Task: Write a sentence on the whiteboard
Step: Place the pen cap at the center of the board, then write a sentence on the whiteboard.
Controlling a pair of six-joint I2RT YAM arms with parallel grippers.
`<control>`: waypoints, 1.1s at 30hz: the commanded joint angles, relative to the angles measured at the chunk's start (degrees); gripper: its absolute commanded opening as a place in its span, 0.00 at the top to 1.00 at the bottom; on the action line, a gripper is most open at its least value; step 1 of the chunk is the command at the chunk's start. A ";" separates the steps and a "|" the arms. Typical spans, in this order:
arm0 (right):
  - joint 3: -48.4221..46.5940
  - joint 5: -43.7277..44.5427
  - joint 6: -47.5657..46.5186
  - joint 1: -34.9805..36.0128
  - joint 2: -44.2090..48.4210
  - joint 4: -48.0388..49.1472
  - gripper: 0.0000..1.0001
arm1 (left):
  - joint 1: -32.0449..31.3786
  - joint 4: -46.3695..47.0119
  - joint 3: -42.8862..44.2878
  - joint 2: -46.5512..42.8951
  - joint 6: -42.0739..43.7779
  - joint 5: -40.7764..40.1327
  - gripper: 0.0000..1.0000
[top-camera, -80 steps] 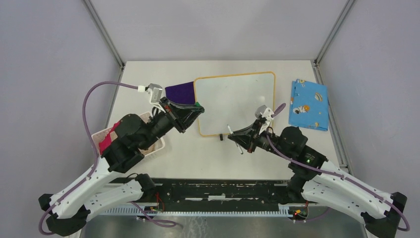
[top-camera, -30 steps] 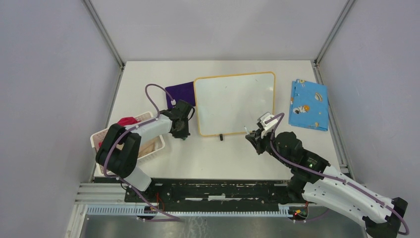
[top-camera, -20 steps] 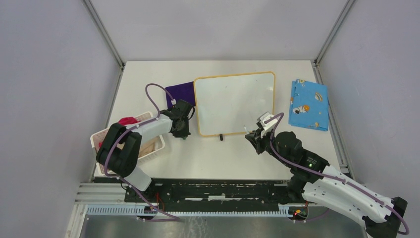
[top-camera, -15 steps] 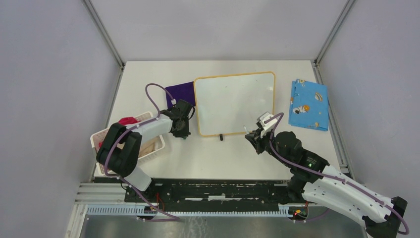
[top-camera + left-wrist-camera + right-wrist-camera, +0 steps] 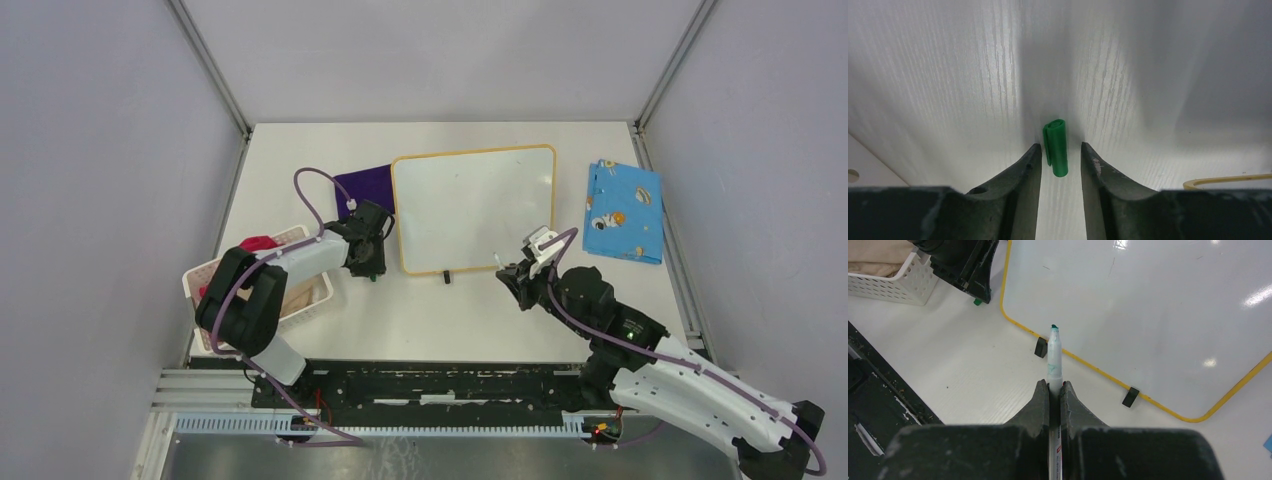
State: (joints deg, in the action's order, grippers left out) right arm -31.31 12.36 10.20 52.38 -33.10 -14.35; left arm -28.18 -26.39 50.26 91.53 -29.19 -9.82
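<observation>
Fingers (image 5: 1040,401) of the right gripper (image 5: 1055,386) pinch a green marker (image 5: 1054,357), its tip near the blank whiteboard (image 5: 1158,310) edge ahead. Left gripper (image 5: 1058,146) straddles the cap (image 5: 1056,142), parted. Pressing down hard could twist the marker in that thin grip.

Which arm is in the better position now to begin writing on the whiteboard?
The right. The right gripper is shut on the uncapped marker, whose green tip points toward the blank whiteboard. The left gripper holds no pen: its jaws stand open around the green cap lying on the table.
</observation>
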 commanded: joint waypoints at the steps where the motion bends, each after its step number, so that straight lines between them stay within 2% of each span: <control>1: -0.85 1.09 0.30 -0.07 0.95 1.04 1.00 | 0.24 1.39 -0.07 -0.27 -1.22 0.36 0.57; 7: -1.53 1.01 0.63 0.00 1.12 0.31 1.00 | 0.24 0.89 -0.12 -3.18 -1.53 -0.75 0.48; 10: -2.55 0.82 0.68 -0.04 0.85 -0.24 1.00 | 0.24 -0.34 0.55 -7.49 -1.70 -1.09 0.45; 12: -3.39 0.57 0.40 0.04 0.59 -0.48 1.00 | 0.23 -0.78 1.17 -12.06 -1.81 -0.74 0.42; 18: -5.66 -2.25 -1.96 -0.03 -0.12 0.36 1.00 | 0.03 -2.39 4.50 -30.37 0.08 1.60 0.20; 25: -9.03 -10.94 -5.72 0.07 -2.11 4.27 1.00 | 0.05 0.58 6.60 -43.62 4.36 8.03 0.01; 28: -10.79 -15.42 -6.37 0.00 -3.64 5.72 1.00 | 0.04 7.06 4.55 -48.76 3.38 11.38 0.00; 33: -12.37 -20.57 -6.15 0.00 -6.26 8.29 1.00 | -0.24 18.53 4.33 -50.35 1.53 27.44 0.00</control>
State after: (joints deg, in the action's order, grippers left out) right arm -40.53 -2.07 4.99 52.38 -38.06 -11.53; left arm -28.21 -20.47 54.57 41.41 -27.97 3.64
